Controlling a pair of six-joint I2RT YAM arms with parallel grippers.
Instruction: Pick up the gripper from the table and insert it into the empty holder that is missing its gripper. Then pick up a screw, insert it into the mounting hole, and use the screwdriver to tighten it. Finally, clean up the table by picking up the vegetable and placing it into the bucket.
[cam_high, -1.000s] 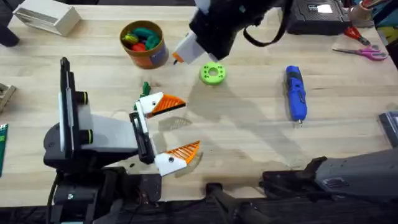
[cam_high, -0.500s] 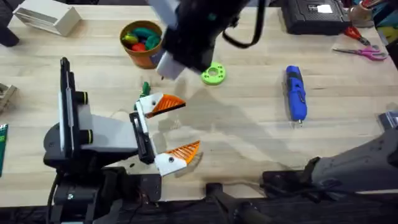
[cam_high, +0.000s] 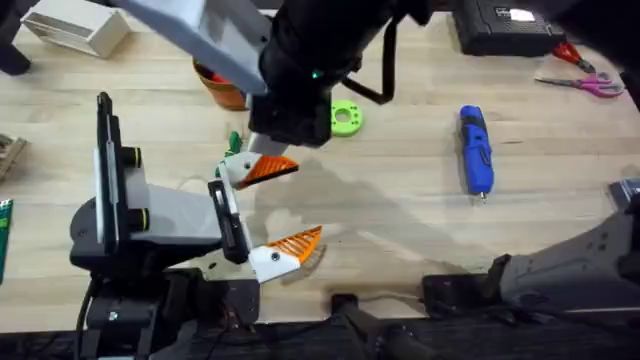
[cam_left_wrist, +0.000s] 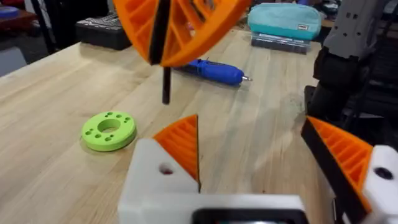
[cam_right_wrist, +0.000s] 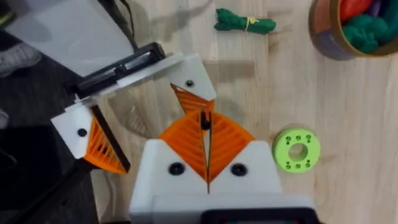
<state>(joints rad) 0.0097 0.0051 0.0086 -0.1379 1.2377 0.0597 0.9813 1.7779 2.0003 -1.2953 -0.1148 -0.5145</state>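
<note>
My left gripper rests open near the table's front, and both of its white brackets carry an orange ribbed finger. My right arm hangs low over the far bracket. My right gripper is shut on a thin black screw, which points down just above that bracket's finger. The blue screwdriver lies to the right. The dark-green vegetable lies left of the arm, near the orange bucket, which holds toy food. No holder without a finger is in view.
A bright green ring lies just right of the right arm. A white box stands at the back left. A black case and scissors are at the back right.
My right arm has swung left and toward the front, from beside the green ring to over the left gripper's far finger. It now covers most of the bucket. The left arm has not moved.
</note>
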